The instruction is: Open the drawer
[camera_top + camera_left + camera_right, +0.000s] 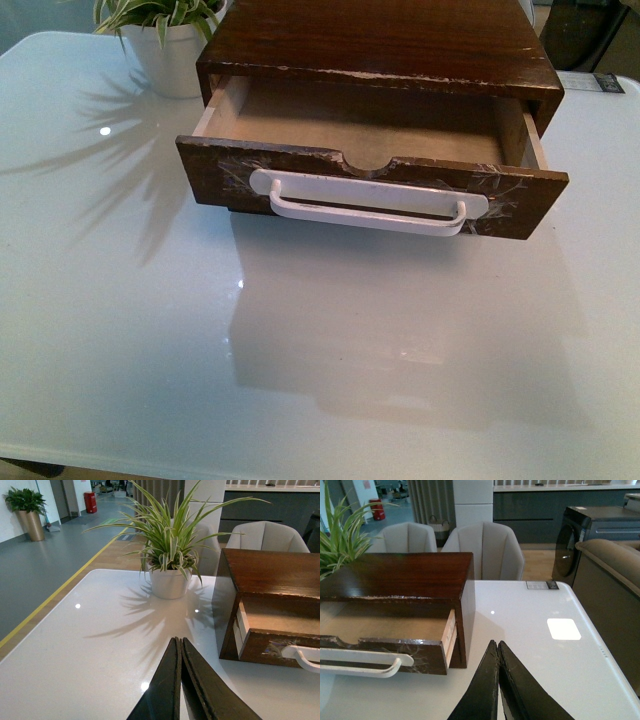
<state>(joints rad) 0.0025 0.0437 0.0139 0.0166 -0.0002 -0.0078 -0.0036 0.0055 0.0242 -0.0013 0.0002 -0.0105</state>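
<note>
Ahead of and between our two closed, empty claws, left claw (179, 645) and right claw (497, 647), the drawer (370, 190) stands pulled well out over the bench (120, 300), so we judge the job done and both arms parked clear.

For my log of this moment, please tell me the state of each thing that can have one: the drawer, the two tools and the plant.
Drawer: pulled partly out, inside empty as far as visible.
Handle: free, no tool touches it.
Left tool: shut, holds nothing, away from the drawer.
Right tool: shut, holds nothing, away from the drawer.
Plant: upright in its white pot.
</note>
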